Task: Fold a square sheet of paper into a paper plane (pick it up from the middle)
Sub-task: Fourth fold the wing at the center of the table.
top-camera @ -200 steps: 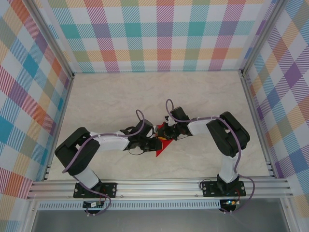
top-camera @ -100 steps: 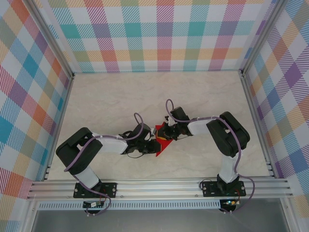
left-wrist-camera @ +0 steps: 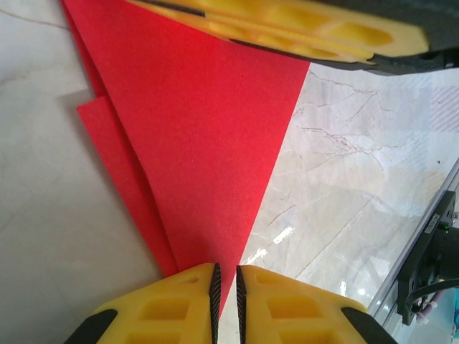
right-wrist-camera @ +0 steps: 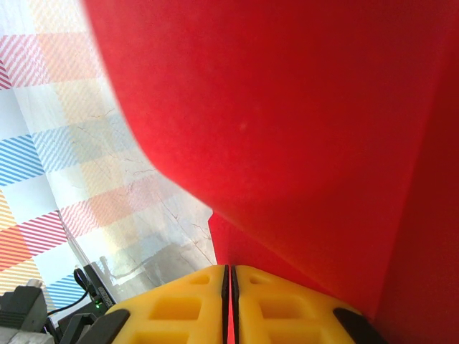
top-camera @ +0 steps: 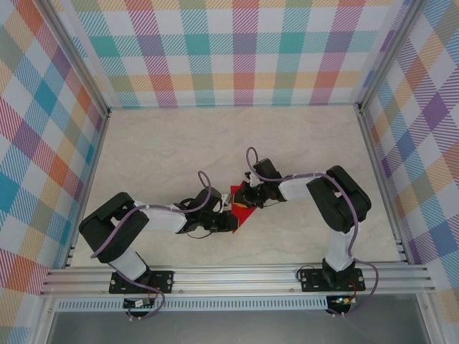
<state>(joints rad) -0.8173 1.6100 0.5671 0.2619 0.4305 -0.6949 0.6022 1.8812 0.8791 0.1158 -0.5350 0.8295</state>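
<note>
The square sheet of paper (top-camera: 242, 212) is bright red and folded into a pointed wedge, close to a paper plane's shape, lying mid-table with its tip toward the near edge. My left gripper (top-camera: 230, 219) is at that tip. In the left wrist view its jaws (left-wrist-camera: 226, 276) stand nearly together with a thin slit, and the paper's point (left-wrist-camera: 193, 129) runs under them, flat on the table. My right gripper (top-camera: 247, 198) is at the paper's far end. Its jaws (right-wrist-camera: 229, 276) are shut on a raised fold of the red paper (right-wrist-camera: 287, 107). One of its yellow fingers (left-wrist-camera: 287, 25) lies across the top of the left wrist view.
The marble-patterned tabletop (top-camera: 165, 150) stretches around the paper. Plaid walls (top-camera: 237, 50) close in the back and both sides. An aluminium rail (top-camera: 237, 276) with the arm bases runs along the near edge.
My left gripper has slid toward the near edge along the paper to its pointed tip. The right gripper and the paper have stayed where they were.
</note>
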